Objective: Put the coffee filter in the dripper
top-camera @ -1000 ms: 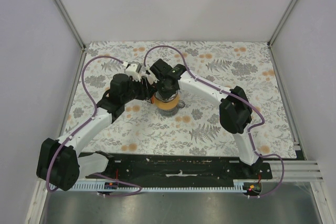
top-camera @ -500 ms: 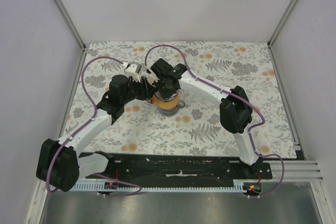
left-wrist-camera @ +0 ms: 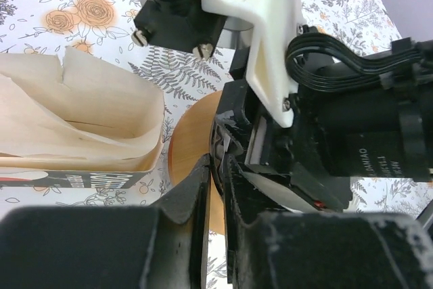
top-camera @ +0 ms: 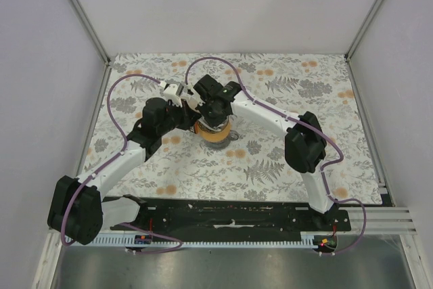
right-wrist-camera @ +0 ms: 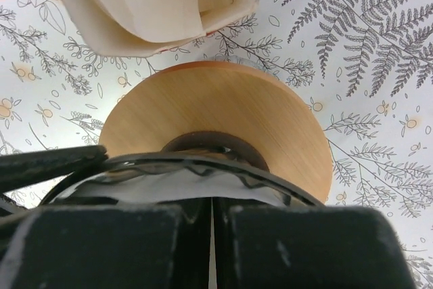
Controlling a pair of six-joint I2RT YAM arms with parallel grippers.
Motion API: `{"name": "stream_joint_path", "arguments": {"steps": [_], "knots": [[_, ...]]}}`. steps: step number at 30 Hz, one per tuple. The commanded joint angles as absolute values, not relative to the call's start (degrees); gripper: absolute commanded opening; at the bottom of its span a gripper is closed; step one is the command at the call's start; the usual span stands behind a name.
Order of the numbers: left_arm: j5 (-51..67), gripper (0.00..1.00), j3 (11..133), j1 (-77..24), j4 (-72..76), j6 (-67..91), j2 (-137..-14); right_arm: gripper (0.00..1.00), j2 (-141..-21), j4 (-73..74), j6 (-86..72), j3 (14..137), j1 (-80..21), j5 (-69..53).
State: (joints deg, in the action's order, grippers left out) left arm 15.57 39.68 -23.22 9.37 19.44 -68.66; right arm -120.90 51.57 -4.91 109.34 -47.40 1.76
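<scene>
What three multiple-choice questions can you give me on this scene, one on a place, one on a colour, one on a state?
1. Where is the dripper?
A) middle of the table
B) far right corner
C) against the back wall

2. What colour is its collar?
A) blue
B) tan
C) black

3. The filter is:
A) flat on the table
B) inside the dripper's rim
C) hanging off the table's edge

Answers: A, the top view shows it mid-table; B, the right wrist view shows a tan disc; B, white paper sits within the ribbed rim.
</scene>
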Motion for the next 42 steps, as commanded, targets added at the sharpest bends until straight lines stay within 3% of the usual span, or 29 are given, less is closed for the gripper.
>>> {"name": "stream_joint_path", "arguments": {"steps": [1,15,24,27,32,42], "knots": [[15.2,0.09,39.0,-23.3,10.4,17.6,-67.1,0.0,-116.5,51.0,-3.3,112.1,-46.8,0.3],[15.3,0.08,38.8,-23.4,10.5,17.1,-67.1,0.0,-109.9,49.4,7.2,110.7,-44.8,-9.8],[15.2,0.06,38.5,-23.3,10.6,17.0,-66.7,0.26,-104.5,45.9,14.5,109.1,-43.1,-16.9],[15.2,0.06,38.4,-23.4,10.7,17.0,-66.7,0.41,-100.3,42.9,20.5,104.3,-42.9,-22.4],[15.3,0.06,38.2,-23.3,11.1,17.0,-66.4,0.71,-89.5,28.2,34.7,83.7,-43.2,-32.4],[15.2,0.06,38.1,-23.3,11.2,17.0,-66.4,0.75,-93.0,31.9,52.4,82.5,-47.9,-23.6]]}}
